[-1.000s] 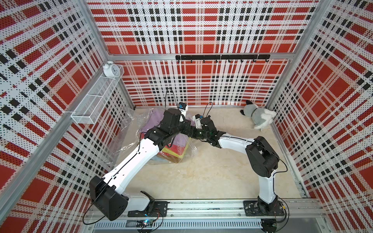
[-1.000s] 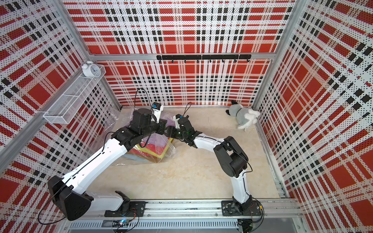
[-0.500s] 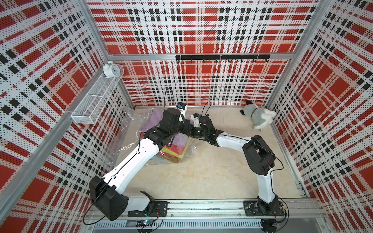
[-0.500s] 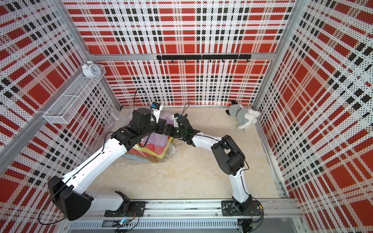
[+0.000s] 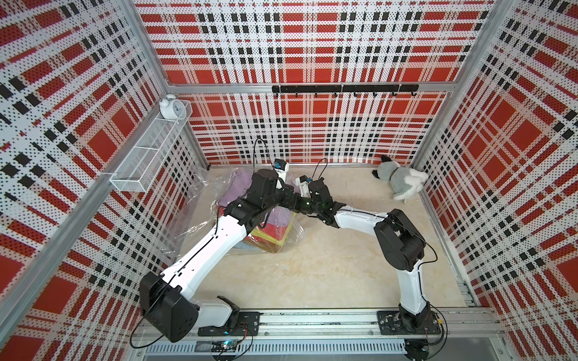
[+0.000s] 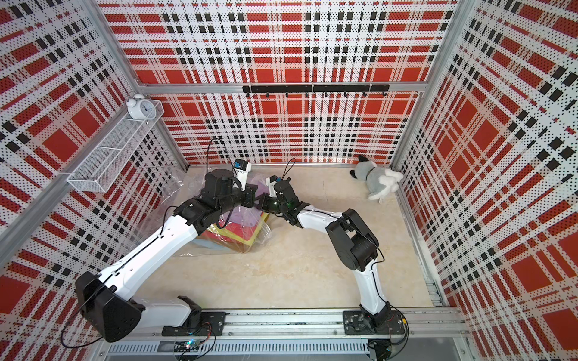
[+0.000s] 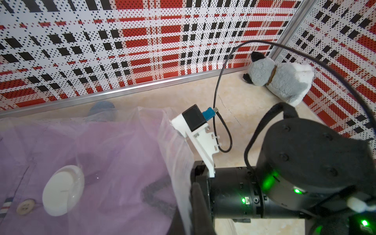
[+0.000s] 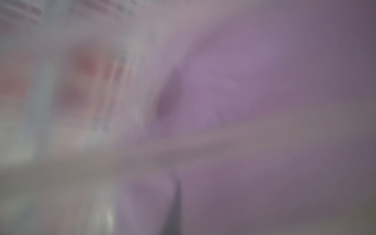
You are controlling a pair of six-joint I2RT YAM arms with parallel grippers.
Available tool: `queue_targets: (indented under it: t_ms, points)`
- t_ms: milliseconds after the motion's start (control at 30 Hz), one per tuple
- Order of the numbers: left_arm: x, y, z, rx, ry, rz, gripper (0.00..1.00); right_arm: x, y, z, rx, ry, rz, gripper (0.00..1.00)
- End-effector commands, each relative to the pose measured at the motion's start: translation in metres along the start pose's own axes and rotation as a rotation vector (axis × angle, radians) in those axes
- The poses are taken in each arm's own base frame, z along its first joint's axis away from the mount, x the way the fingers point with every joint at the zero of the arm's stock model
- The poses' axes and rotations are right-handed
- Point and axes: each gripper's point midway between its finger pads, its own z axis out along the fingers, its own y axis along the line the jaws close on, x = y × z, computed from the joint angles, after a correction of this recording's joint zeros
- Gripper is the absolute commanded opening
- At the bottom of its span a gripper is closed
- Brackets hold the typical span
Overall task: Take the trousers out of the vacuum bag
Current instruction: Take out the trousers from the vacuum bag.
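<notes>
1. While the vacuum bag (image 5: 194, 218) is spread over the back left part of the table (image 5: 328, 265), the trousers (image 5: 272, 233) are kept inside it as a folded stack.
2. Lilac cloth is seen on top of the stack, with red, yellow-green and light blue layers beneath it. All of it is covered by the clear, crinkled film.
3. A round white valve cap (image 7: 63, 190) is shown in the left wrist view, lying over the lilac cloth and just beside a pale button (image 7: 25, 206).
4. The left gripper (image 5: 289, 200) is pressed together on the raised edge of the bag's film, on the side of the stack that faces the middle of the table.
5. The right gripper (image 5: 301, 203) is reached in under that raised film, just beside the left one. Its jaws are closed, but what they pinch cannot be told, because the right wrist view is blurred and filled with lilac haze.
6. A grey-white plush toy (image 5: 398, 181) is laid in the back right corner, well apart from the bag.
7. A white alarm clock (image 5: 170, 107) is stood at the rear end of a wire shelf (image 5: 150, 156) on the left side.
</notes>
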Motion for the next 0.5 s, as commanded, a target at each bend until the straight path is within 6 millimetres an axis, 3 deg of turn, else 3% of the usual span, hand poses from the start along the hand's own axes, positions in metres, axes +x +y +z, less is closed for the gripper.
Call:
queue_targets:
  t_ms: [0,200,467]
  points:
    - [-0.020,0.004,-0.011,0.000,-0.104,-0.021,0.00,0.000,0.017,-0.004,-0.059,-0.015,-0.046,0.00]
    - [-0.019,0.014,-0.011,-0.026,-0.122,-0.036,0.00,0.003,0.026,-0.011,-0.048,0.021,-0.147,0.00]
    - [-0.014,0.027,-0.004,-0.002,-0.124,-0.070,0.00,-0.004,0.032,-0.046,0.070,-0.021,-0.287,0.00]
